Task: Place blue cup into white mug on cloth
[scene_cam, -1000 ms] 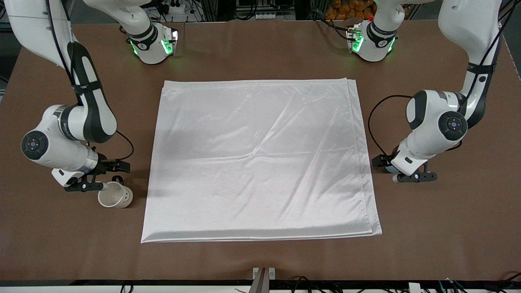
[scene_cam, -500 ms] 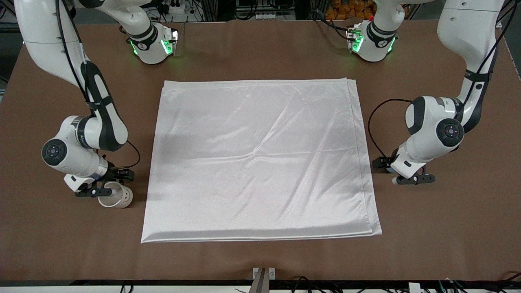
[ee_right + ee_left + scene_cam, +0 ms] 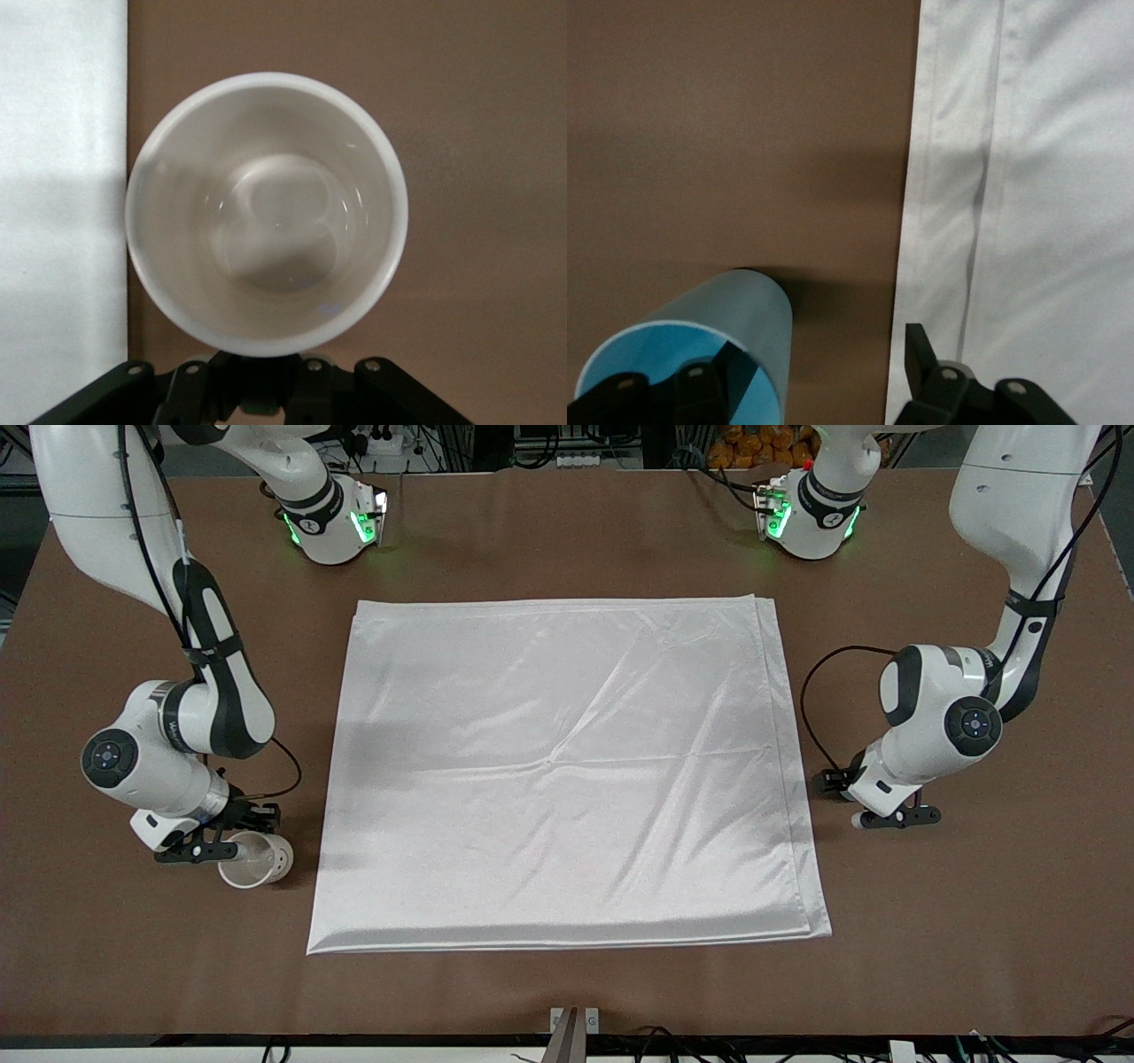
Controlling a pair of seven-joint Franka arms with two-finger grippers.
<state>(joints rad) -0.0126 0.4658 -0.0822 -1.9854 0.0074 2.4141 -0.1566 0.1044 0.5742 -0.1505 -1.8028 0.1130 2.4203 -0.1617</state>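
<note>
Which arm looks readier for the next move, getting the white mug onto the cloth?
The right. The right hand is shut at the handle of the small off-white ceramic mug, beside the large shiny white cloth. The left hand is open astride the wall of the light-blue tapered cup.

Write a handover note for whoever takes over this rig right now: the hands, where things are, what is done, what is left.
Right hand: shut on the white mug, low at the table.
Left hand: open, one finger inside the blue cup, the other outside it.
Mug: upright on the bare table beside the cloth, toward the right arm's end.
Cup: on the bare table beside the cloth, toward the left arm's end.
Done: mug gripped, cup straddled.
Left: close on the cup, set the mug on the cloth, put the cup into it.
</note>
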